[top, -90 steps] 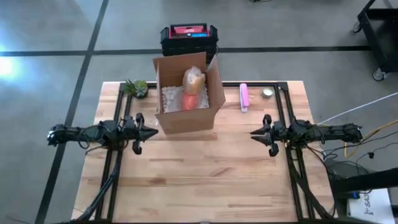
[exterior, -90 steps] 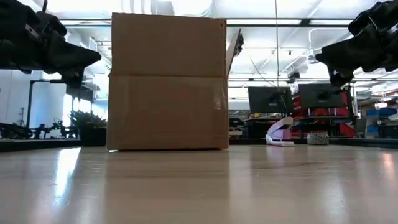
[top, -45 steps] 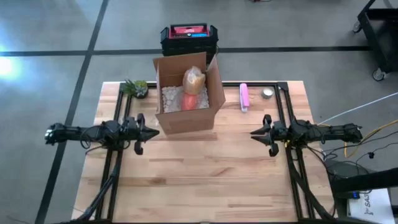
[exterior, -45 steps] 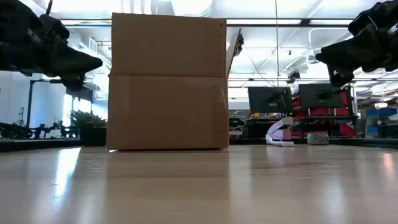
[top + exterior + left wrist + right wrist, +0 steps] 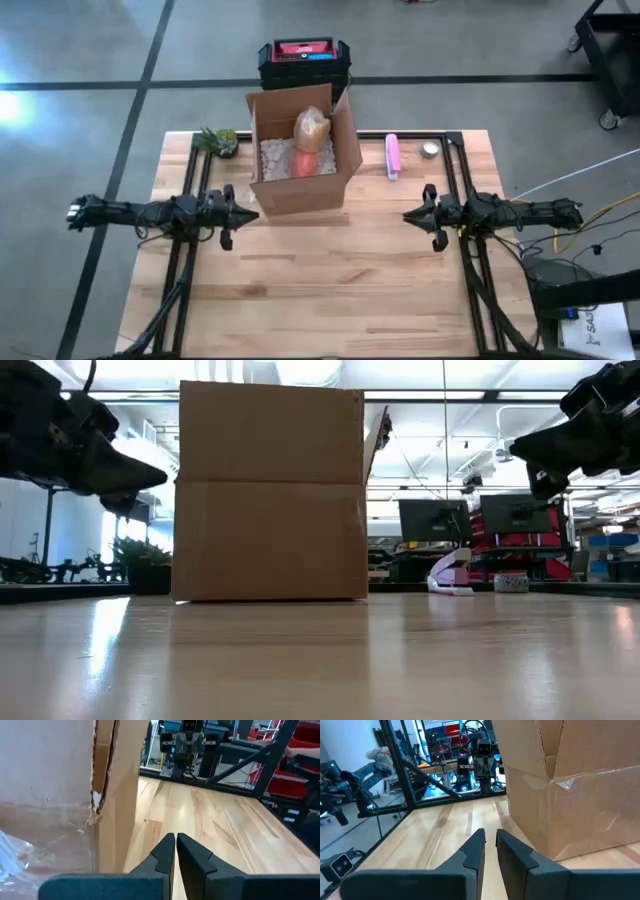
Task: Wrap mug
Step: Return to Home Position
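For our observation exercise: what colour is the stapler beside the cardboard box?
The stapler is pink and white; clearest in the low view.

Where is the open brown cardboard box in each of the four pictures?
High view: open brown cardboard box at the far middle of the light wooden tabletop.
Low view: centre-left, standing tall.
Left wrist view: close, beside the left gripper.
Right wrist view: close, beside the right gripper.
Shared landmark: that tabletop.

Grey concrete floor (image 5: 80, 40) (dark lines (image 5: 450, 78) across); monitors (image 5: 432, 520), red bins (image 5: 530, 542) at back

L pincer (image 5: 249, 212), R pincer (image 5: 408, 213): closed
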Motion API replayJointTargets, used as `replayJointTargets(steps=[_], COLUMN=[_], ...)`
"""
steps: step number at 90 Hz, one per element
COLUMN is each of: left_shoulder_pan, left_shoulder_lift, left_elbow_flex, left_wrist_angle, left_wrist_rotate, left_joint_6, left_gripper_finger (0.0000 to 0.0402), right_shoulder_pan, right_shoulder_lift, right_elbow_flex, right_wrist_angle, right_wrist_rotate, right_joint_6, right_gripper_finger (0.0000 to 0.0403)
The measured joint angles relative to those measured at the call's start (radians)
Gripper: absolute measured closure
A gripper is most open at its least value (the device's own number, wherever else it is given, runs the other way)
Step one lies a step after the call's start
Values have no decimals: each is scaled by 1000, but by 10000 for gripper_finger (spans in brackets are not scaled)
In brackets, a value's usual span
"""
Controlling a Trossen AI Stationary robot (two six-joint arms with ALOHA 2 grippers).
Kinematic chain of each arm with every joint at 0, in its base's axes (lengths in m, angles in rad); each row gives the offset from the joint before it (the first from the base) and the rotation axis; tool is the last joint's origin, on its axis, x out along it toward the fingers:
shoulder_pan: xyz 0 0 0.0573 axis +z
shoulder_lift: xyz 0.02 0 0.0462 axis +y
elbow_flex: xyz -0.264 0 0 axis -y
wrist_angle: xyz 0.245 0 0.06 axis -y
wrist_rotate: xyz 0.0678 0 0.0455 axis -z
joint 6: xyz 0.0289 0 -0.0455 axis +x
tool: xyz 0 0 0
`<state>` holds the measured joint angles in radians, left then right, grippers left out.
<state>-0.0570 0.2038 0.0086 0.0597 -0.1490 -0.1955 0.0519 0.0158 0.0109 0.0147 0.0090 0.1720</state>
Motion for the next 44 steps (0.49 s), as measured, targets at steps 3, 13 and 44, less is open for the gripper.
replayJointTargets(steps=[3, 13, 44], left_shoulder_pan=[0, 0, 0], left_shoulder_lift=[6, 25, 74], left_elbow_flex=[0, 0, 0], left_wrist_angle=[0, 0, 0], left_wrist_rotate=[0, 0, 1], left_joint_6=[0, 0, 0], left_gripper_finger=[395, 395, 395], right_shoulder_pan=[0, 0, 0], right_shoulder_lift=[0, 0, 0], right_elbow_flex=[0, 0, 0], right_wrist_angle=[0, 0, 0], right_wrist_rotate=[0, 0, 0], right_joint_6=[0, 0, 0], right_gripper_finger=[370, 366, 343])
